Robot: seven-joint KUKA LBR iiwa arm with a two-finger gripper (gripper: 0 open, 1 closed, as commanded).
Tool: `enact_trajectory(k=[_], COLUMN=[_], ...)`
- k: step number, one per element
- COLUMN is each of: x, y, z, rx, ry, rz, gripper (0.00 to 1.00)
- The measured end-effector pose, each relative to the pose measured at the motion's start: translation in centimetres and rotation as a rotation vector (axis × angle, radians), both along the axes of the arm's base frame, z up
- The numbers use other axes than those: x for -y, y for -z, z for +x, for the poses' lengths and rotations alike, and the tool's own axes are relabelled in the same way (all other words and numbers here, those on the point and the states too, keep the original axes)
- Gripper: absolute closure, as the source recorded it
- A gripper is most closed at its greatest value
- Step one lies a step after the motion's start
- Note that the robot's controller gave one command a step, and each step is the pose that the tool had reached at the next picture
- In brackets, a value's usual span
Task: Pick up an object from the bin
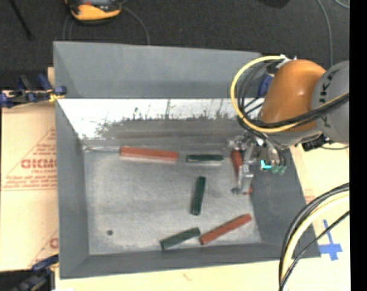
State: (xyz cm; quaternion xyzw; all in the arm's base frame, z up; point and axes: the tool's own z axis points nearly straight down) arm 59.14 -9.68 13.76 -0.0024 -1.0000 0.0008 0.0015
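My gripper hangs at the right side of the bin, close to the right wall. A short red bar lies lengthwise right under it, with one red end showing above the gripper and the other end below it. The gripper hides the bar's middle. A dark green bar lies just to the left along the back wall. Another green bar rests on the floor to the lower left of the gripper.
A longer red bar lies along the back wall at the left. Near the front wall a green bar and a red bar lie end to end. The arm's orange cover and cables overhang the bin's right rim.
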Motion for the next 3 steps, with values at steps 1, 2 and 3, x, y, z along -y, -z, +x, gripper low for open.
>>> enact_trajectory(k=[1, 2, 3], x=[0.0, -0.7, -1.7], y=[-0.4, 2.2, 5.4], z=[0.2, 0.8, 4.0], rx=[0.007, 0.017, 0.007], ry=[-0.002, 0.082, 0.068], rz=[-0.001, 0.000, -0.001], gripper=[0.00, 0.00, 0.00])
